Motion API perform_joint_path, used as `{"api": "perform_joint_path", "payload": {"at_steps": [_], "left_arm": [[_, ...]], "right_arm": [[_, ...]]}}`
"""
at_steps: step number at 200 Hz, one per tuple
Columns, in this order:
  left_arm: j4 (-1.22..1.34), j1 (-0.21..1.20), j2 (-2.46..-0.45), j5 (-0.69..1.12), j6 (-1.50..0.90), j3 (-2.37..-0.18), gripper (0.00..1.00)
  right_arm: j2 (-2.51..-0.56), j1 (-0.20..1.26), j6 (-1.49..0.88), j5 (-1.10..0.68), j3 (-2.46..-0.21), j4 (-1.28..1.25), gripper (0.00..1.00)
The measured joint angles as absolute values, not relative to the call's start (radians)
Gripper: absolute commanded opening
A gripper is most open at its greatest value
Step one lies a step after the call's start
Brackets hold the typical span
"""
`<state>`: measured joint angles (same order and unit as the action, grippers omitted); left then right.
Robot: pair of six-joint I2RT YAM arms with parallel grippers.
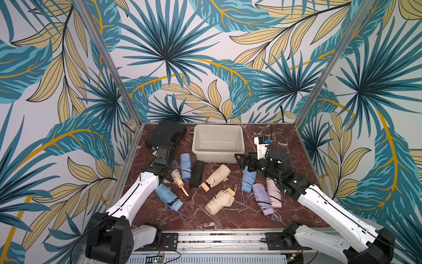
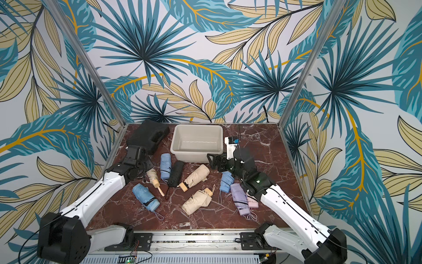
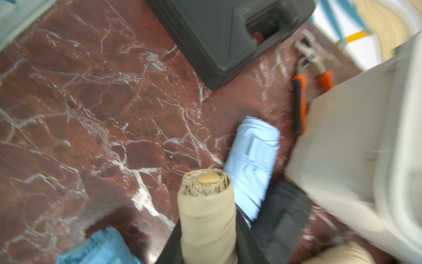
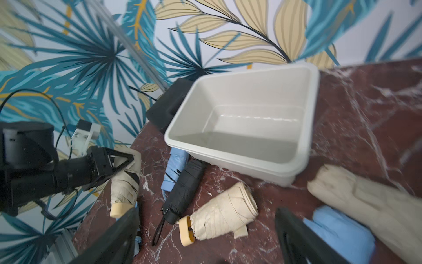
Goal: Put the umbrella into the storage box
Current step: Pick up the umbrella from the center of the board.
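My left gripper [image 1: 170,171] is shut on a beige folded umbrella [image 1: 176,176] at the left of the table; its wooden handle [image 1: 180,183] points toward the front. In the left wrist view the umbrella [image 3: 206,217] stands between the dark jaws. In the right wrist view its handle end hangs down [image 4: 124,185]. The off-white storage box [image 1: 217,157] sits empty at the back middle, seen in both top views [image 2: 196,157] and in the right wrist view [image 4: 251,91]. My right gripper [image 1: 238,158] is open by the box's front right corner, holding nothing [image 4: 207,216].
Several more folded umbrellas lie on the marble: blue [image 1: 185,165], black [image 1: 196,173], beige [image 1: 218,176], beige [image 1: 220,200], blue [image 1: 167,196], blue [image 1: 247,182], purple [image 1: 262,198], pink [image 1: 274,194]. A black case [image 1: 166,134] sits back left, with orange-handled pliers [image 3: 303,91] beside the box.
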<state>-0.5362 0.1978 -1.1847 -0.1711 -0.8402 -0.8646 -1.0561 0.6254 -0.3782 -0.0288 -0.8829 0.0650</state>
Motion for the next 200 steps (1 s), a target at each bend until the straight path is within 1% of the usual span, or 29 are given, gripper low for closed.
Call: {"api": "perform_joint_path", "payload": {"at_steps": [29, 64, 96, 130, 165, 189, 200], "left_arm": [[-0.535, 0.198, -1.103, -0.086, -0.967, -0.864, 0.02], [-0.530, 0.198, -1.073, 0.017, -1.098, -0.849, 0.02], [-0.521, 0.198, -1.042, 0.076, -1.196, -0.809, 0.02], [-0.521, 0.198, -1.010, 0.105, -1.268, -0.791, 0.02], [-0.520, 0.198, -0.977, 0.118, -1.324, -0.783, 0.04], [-0.520, 0.198, -0.961, 0.126, -1.361, -0.766, 0.06], [-0.521, 0.198, -0.960, 0.130, -1.376, -0.760, 0.07]], "right_arm": [[-1.150, 0.771, -0.194, -0.058, -0.848, -0.090, 0.94], [-1.311, 0.939, 0.043, -0.068, -0.810, -0.269, 0.95], [-1.463, 1.019, 0.200, -0.039, -0.805, -0.435, 0.97], [-1.599, 1.059, 0.301, -0.012, -0.821, -0.601, 0.96], [-1.707, 1.086, 0.364, 0.025, -0.831, -0.772, 0.83], [-1.768, 1.088, 0.387, 0.040, -0.852, -0.849, 0.67], [-1.791, 1.087, 0.390, 0.046, -0.869, -0.875, 0.62]]}}
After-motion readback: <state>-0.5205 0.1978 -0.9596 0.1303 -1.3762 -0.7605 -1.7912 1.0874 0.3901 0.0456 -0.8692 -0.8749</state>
